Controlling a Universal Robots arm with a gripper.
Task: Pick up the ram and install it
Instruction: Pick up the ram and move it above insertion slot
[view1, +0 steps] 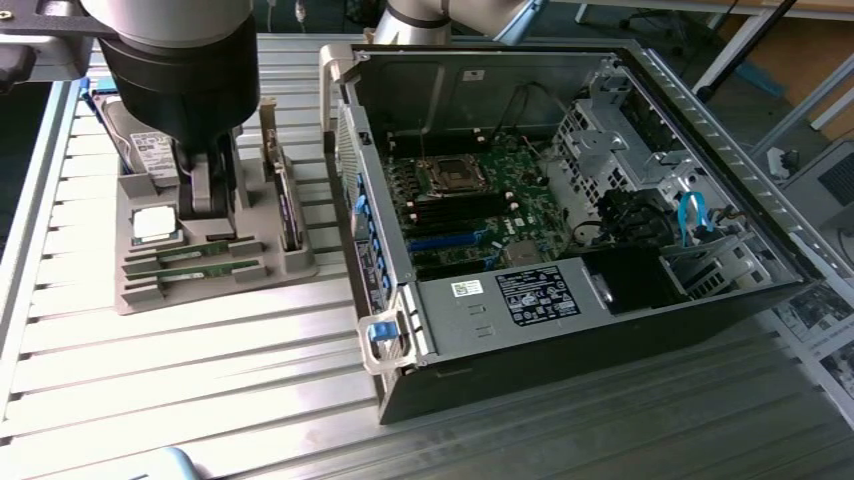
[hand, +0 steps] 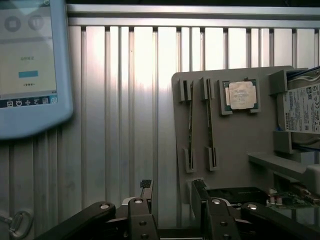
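Two ram sticks lie side by side in slots of a grey holder tray (view1: 200, 290): one ram stick (view1: 191, 253) (hand: 190, 125) and a second ram stick (view1: 211, 270) (hand: 210, 127). Both are thin green boards seen edge-on in the wrist view. My gripper (view1: 207, 205) (hand: 172, 192) hangs over the tray, just behind the sticks, near a green card standing in the tray. It is open, with nothing between its fingers (hand: 145, 192). It touches neither stick.
The tray also holds a square silver processor (view1: 154, 225) (hand: 241, 95) and a hard drive (view1: 144, 150) (hand: 302, 107). An open computer case (view1: 561, 200) with its motherboard (view1: 467, 200) stands at the exterior view's right. A tablet (hand: 27, 65) lies on the slatted metal table (view1: 200, 380).
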